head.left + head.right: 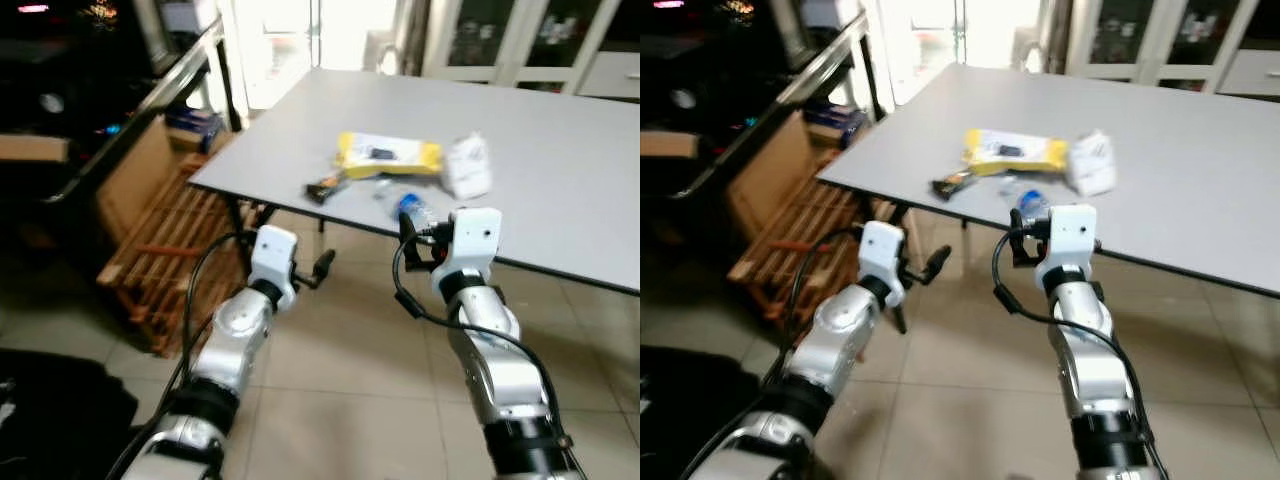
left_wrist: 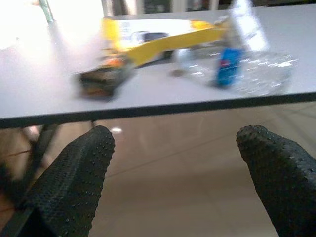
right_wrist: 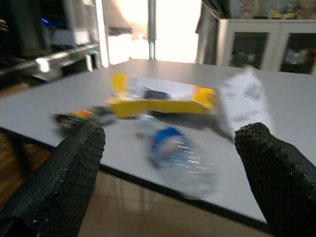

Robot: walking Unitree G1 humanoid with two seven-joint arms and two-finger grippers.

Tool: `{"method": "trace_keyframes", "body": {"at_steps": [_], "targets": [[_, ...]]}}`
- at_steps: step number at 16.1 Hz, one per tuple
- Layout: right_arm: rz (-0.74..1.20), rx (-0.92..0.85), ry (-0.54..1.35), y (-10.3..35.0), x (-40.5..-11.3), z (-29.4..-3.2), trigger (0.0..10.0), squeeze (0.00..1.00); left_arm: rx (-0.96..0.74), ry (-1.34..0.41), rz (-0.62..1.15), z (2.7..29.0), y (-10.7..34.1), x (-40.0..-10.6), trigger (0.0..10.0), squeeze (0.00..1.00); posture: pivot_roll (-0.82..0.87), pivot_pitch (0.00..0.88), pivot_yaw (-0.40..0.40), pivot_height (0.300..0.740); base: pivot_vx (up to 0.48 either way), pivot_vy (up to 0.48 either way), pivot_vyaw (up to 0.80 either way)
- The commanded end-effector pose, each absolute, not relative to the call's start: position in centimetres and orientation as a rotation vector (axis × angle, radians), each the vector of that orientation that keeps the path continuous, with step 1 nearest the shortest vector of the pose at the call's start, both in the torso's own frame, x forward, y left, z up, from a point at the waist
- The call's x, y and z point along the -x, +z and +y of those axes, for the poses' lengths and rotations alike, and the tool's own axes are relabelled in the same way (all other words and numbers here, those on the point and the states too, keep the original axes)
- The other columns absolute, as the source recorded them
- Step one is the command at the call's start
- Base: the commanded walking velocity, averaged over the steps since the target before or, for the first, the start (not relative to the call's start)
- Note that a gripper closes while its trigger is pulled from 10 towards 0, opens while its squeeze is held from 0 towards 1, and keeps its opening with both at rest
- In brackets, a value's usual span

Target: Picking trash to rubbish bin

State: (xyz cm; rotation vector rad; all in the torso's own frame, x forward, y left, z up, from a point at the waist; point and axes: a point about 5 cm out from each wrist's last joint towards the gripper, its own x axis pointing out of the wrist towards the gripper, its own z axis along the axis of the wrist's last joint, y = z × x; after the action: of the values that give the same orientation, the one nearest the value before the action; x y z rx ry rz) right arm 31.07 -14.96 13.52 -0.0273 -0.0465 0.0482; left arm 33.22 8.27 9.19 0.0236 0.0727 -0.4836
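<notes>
At the table's near edge, both arms line up on the trash.

From the head, the right gripper (image 1: pixel 412 238) hangs above the edge, the crushed bottle (image 1: pixel 410 207) at its twelve o'clock; the left gripper (image 1: pixel 318 270) sits lower. Left wrist: fingers (image 2: pixel 74 182) spread wide in front of the table (image 2: pixel 44 98), dark wrapper (image 2: pixel 101 81) at eleven. Right wrist: fingers (image 3: pixel 64 182) parted, bottle centred between them, yellow packet (image 3: pixel 158 98) behind, ready to reach in.

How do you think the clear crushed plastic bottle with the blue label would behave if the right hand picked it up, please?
The clear crushed plastic bottle with the blue label looks empty, so probably light. Its crumpled walls would likely give and crackle under a squeeze. It lies on its side near the grey table edge, so a nudge from the open right hand might slide or roll it off.
</notes>
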Motion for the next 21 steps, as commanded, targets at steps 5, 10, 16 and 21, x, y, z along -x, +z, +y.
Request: {"method": "trace_keyframes", "body": {"at_steps": [5, 10, 16, 21], "targets": [[-0.053, 0.029, 0.043, 13.8, -31.2, -15.0, 10.0, 0.0, -0.051, -0.474, 0.068, 9.0, 9.5, -33.4, 10.0, 0.0, -0.08, 0.024, 0.04, 0.74, 0.48, 0.0, 0.0], [-0.05, 0.035, 0.047, 13.8, -31.2, -15.0, 10.0, 0.0, -0.054, -0.471, 0.072, 9.1, 9.4, -33.3, 10.0, 0.0, -0.08, 0.027, 0.036, 0.74, 0.463, 0.0, 0.0], [0.0, 0.061, 0.066, 14.3, -31.4, -14.7, 10.0, 0.0, -0.086, -0.489, 0.085, 10.4, 9.5, -33.2, 10.0, 0.0, -0.08, 0.045, 0.032, 0.74, 0.072, 0.0, 0.0], [0.014, 0.057, 0.052, 14.6, -31.0, -15.0, 10.0, 0.0, -0.096, -0.602, 0.109, 11.1, 10.9, -31.4, 10.0, 0.0, -0.06, 0.1, 0.045, 0.74, 0.0, 0.0, 0.0]]}}
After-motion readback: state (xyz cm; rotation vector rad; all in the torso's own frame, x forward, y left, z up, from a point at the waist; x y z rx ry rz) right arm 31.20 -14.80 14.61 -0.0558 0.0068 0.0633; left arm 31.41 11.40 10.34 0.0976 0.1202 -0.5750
